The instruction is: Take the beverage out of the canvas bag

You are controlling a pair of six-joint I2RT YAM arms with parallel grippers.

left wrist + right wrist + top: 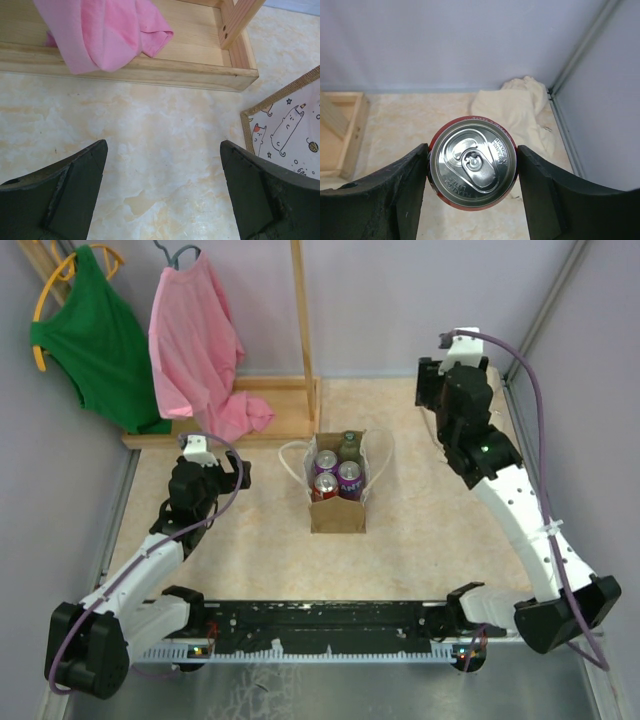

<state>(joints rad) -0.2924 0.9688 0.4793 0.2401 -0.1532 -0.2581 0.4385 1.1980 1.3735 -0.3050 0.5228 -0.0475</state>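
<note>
A pale marbled desk [420, 540] is enclosed by lilac walls, and at its far left a light wooden clothes rack [285, 400] is stood, from which a green garment [95, 350] and a pink garment [195, 350] are hung on hangers. The left arm [150, 560] is stretched forward on the left of the desk, while the right arm [515, 510] is reached towards the far right corner. The small tan-brown boxy canvas bag [338, 515] with white looped rope handles [290, 465] is set upright near the middle of the desk, between the two arms and touched by neither; its mouth is open, and two purple cans [349, 476], a red-sided can [324, 488] and a dark-topped container [349, 443] are seen inside it. A crumpled cream cloth [520, 112] is seen against the far right corner in the right wrist view. The left hand [163, 145] is spread to its widest over bare desk beside the bag, with nothing between its fingers. The right hand [472, 148] is closed on a red beverage can with a silver pull-tab top [472, 170], both fingers pressed against its sides, well apart from the bag; the can is held up clear of the desk.
</note>
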